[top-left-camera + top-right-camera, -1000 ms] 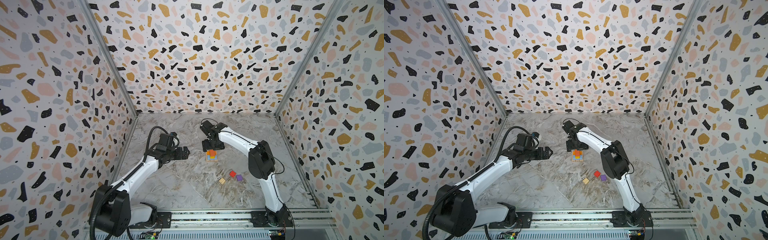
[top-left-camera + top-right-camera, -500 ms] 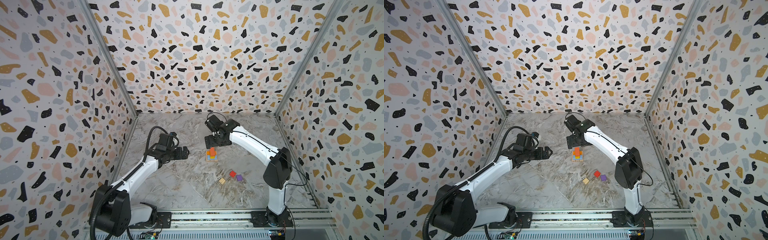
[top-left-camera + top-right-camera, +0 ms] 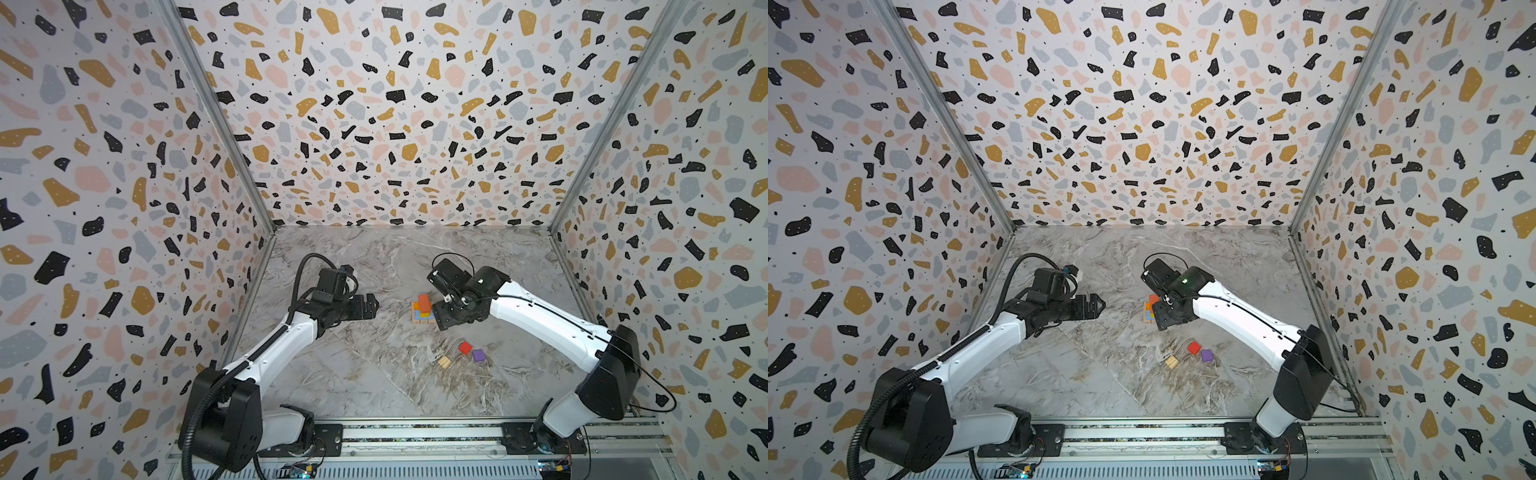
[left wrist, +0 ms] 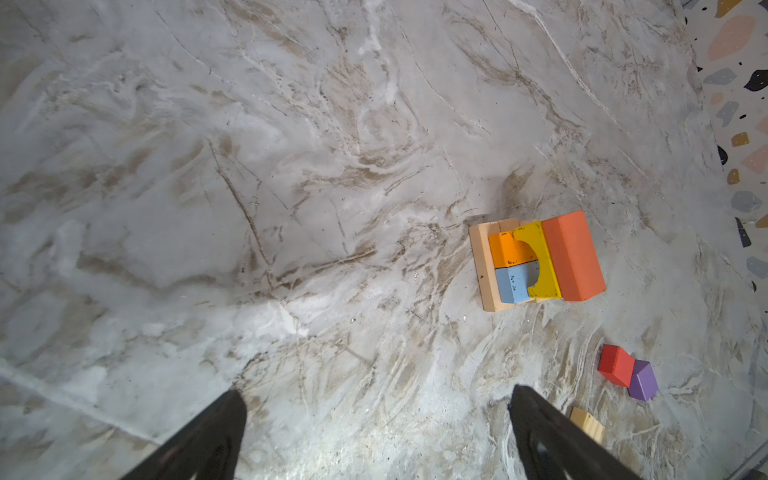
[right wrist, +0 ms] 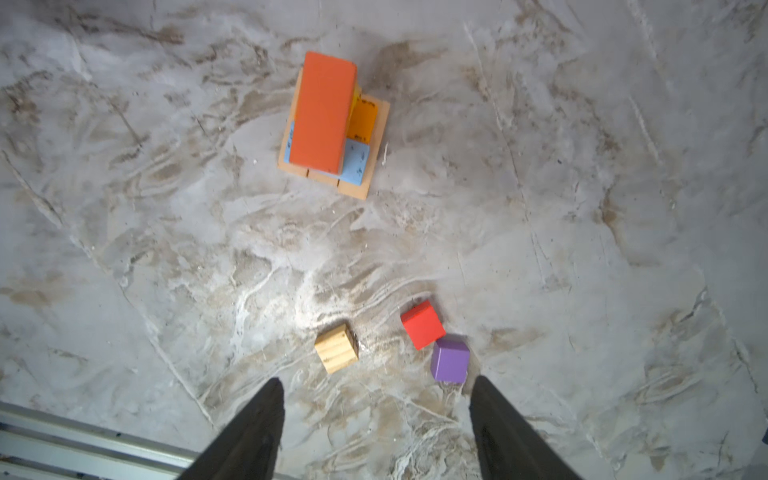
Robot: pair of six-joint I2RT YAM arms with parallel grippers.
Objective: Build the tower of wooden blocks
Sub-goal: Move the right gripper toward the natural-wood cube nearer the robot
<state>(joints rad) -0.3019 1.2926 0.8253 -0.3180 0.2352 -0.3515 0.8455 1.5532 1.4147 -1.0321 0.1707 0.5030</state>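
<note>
Beside the tower [image 3: 424, 309], my right gripper [image 5: 376, 382] spread and empty, my left gripper [image 4: 374, 392] spread wide on its far side, orange block [image 5: 323, 112] topmost, red cube [image 5: 422, 324] touching purple cube [image 5: 450, 359] near the tower, tan cube [image 5: 336, 348] beside them.

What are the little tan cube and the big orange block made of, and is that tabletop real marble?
The tan cube: bare, unpainted wood, going by its parallel grain lines. The orange block: probably wood too, under smooth matte paint; no grain shows. The tabletop: marble-like grey and brown veining; real stone or printed sheet, I cannot tell.
</note>
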